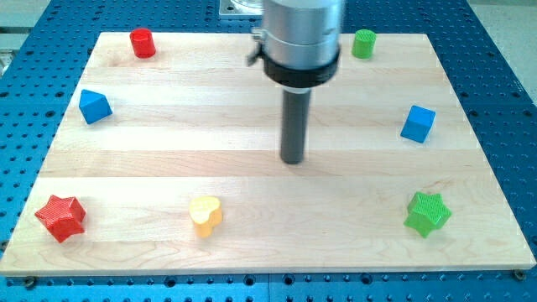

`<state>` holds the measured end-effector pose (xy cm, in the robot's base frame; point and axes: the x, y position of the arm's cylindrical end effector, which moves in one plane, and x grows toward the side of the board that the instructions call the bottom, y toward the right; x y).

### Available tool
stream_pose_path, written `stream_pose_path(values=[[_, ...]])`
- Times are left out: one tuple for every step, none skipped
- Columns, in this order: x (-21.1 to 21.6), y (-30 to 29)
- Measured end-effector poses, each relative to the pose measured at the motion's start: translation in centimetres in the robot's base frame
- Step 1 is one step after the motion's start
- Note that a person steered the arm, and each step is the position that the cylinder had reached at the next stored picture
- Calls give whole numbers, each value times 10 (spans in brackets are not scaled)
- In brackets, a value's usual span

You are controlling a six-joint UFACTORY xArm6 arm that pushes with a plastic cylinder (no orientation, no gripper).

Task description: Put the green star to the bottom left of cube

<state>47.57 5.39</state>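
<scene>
The green star (pixel 427 213) lies at the view's lower right of the wooden board (pixel 252 243). The blue cube (pixel 418 123) sits above it near the right edge. My tip (pixel 293 159) rests on the board near the centre, well to the left of both the star and the cube, touching no block.
A red star (pixel 60 217) lies at the lower left, a yellow heart (pixel 205 215) at bottom centre-left. A blue triangular block (pixel 94 106) is at the left, a red cylinder (pixel 143 42) at top left, a green cylinder (pixel 363 43) at top right.
</scene>
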Motion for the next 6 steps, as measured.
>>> stream_pose_path(values=[[16,78],[26,160],[28,234],[80,229],[136,182],[102,138]])
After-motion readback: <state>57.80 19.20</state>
